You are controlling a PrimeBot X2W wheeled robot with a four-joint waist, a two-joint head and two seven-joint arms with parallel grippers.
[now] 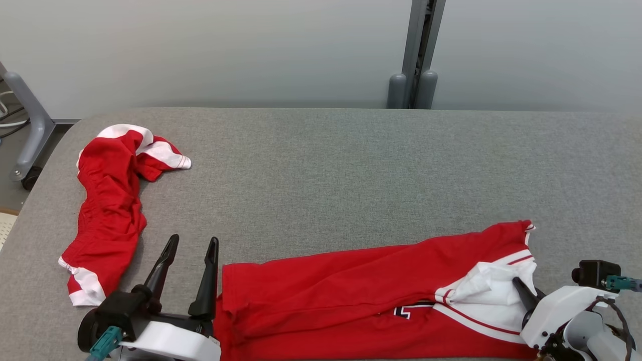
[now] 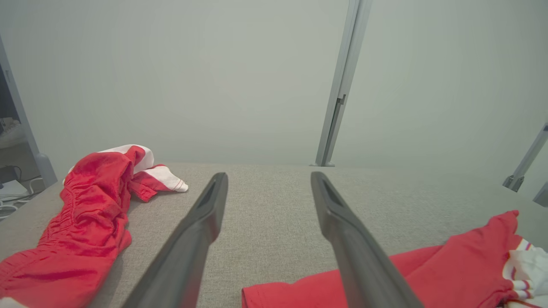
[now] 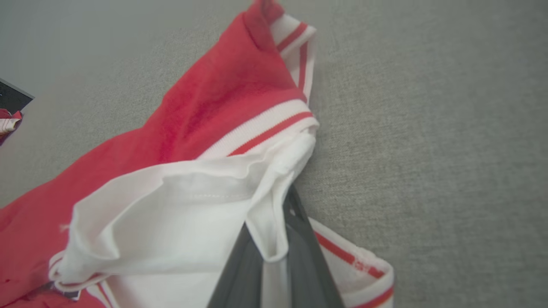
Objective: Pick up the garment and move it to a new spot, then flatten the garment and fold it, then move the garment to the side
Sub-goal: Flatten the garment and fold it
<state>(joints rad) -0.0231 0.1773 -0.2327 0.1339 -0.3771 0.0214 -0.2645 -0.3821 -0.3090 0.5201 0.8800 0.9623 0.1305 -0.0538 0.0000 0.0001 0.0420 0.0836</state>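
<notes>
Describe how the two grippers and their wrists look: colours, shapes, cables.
The left gripper has two long, dark, tapering fingers on a black base, with a white wrist shell and a teal plug. The right gripper has the same dark fingers and white shell, plus a small black box with another teal plug and a thin black cable.

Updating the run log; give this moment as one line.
right gripper: shut on red jersey | left gripper: open, empty | red shorts: crumpled, far left
</notes>
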